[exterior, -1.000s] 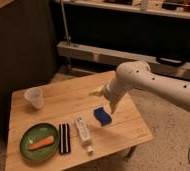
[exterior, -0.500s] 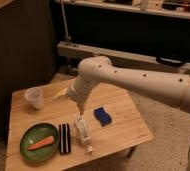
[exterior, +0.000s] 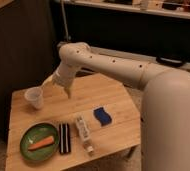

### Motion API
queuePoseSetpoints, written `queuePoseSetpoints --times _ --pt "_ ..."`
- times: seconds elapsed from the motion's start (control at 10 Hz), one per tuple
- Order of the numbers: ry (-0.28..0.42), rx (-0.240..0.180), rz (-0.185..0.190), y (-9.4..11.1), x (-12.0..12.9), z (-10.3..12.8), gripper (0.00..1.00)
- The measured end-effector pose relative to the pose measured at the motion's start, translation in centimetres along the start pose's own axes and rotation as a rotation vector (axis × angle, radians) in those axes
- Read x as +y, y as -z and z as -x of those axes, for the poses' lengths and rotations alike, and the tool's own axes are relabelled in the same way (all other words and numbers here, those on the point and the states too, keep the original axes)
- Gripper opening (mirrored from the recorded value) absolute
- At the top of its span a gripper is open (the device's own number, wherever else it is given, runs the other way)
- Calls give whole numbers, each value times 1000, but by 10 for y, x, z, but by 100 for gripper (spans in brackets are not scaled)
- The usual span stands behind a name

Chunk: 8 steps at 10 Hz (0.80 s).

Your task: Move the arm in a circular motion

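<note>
The arm [exterior: 118,67] is a glossy white tube with small dark dots. It fills the right side of the camera view, reaches left to a rounded joint [exterior: 73,52], then bends down over the wooden table [exterior: 115,95]. Its beige gripper [exterior: 58,84] hangs over the table's back left part, just right of a clear plastic cup [exterior: 34,97] and apart from it. Nothing shows in the gripper.
On the table lie a green plate [exterior: 30,150] with a carrot [exterior: 42,143], a black bar [exterior: 64,138], a white bottle [exterior: 83,132] and a blue sponge [exterior: 103,116]. A dark cabinet stands at the left. Shelving runs along the back.
The arm has swung left and farther from the camera. The gripper went from above the blue sponge to the back left of the table beside the cup. The table's objects have not moved.
</note>
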State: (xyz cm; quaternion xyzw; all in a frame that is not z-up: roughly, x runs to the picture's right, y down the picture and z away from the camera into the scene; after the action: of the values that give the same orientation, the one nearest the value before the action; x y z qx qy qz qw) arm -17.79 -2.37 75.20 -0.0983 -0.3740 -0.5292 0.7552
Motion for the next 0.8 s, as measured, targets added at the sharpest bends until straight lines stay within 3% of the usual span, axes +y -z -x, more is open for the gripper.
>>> queuePoseSetpoints --times 0.3,0.5,0.8 --pt "-114 64 26 5 36 -45 80" --pt "-196 103 35 16 74 -48 80" --pt "-313 153 44 39 140 -33 80"
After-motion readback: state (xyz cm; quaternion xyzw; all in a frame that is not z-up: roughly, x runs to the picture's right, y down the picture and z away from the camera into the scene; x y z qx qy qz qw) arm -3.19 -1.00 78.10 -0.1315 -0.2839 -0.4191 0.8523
